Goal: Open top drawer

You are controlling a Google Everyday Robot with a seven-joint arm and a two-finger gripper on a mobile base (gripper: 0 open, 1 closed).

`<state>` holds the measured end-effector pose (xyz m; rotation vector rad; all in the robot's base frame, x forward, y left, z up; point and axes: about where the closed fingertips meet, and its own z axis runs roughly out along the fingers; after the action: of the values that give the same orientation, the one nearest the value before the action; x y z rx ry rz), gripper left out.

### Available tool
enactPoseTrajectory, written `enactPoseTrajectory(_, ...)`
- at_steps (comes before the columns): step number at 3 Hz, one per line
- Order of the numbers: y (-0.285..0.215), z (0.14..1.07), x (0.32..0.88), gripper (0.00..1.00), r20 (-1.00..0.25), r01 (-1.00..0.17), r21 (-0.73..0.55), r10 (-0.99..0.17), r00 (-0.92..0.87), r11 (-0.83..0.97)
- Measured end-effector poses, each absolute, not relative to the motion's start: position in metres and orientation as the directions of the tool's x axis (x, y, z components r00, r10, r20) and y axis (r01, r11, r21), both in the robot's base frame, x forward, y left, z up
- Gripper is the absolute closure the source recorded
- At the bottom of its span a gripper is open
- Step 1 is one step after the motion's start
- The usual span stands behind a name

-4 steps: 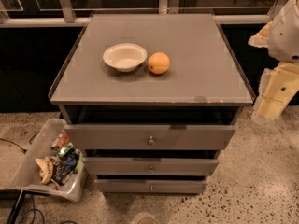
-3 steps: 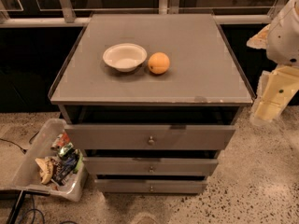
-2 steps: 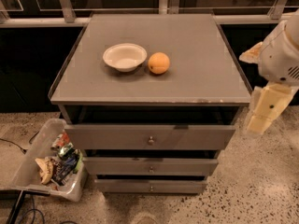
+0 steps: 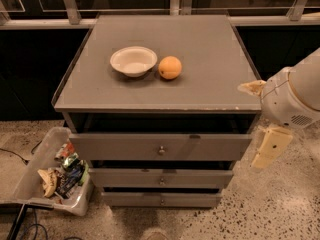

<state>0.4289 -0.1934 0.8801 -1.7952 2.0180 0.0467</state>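
Note:
The top drawer point(image 4: 200, 147) is the widest grey front of the cabinet, with a small round metal knob point(image 4: 161, 149) at its centre. It stands out slightly from the cabinet body, with a dark gap above it. My gripper point(image 4: 270, 145) hangs from the white arm point(image 4: 295, 96) at the right, just off the cabinet's right front corner, level with the top drawer's right end. It holds nothing and is apart from the knob.
A white bowl point(image 4: 133, 60) and an orange point(image 4: 170, 67) sit on the cabinet top point(image 4: 210, 69). Two narrower drawer fronts point(image 4: 200, 178) lie below the top one. A plastic bin of wrappers point(image 4: 56, 176) stands on the floor at the left, with cables beside it.
The arm and gripper have moved left and down, from beside the cabinet's right edge to its right front corner. The drawers, bowl and orange have not moved.

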Motion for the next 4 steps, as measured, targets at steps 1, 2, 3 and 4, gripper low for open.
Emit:
enactPoseTrajectory(1, -0.193, 0.88, 0.429, 0.0, -0.34, -0.953, -0.258, -0.938, -0.064, 0.158)
enactPoseTrajectory(2, -0.183, 0.856, 0.431, 0.0, -0.33, -0.965, -0.214, -0.941, -0.074, 0.151)
enactPoseTrajectory(3, -0.169, 0.811, 0.437, 0.0, -0.322, -0.977, -0.165, -0.944, -0.079, 0.138)
enactPoseTrajectory(4, -0.157, 0.773, 0.441, 0.0, -0.318, -0.981, -0.147, -0.945, -0.074, 0.127)
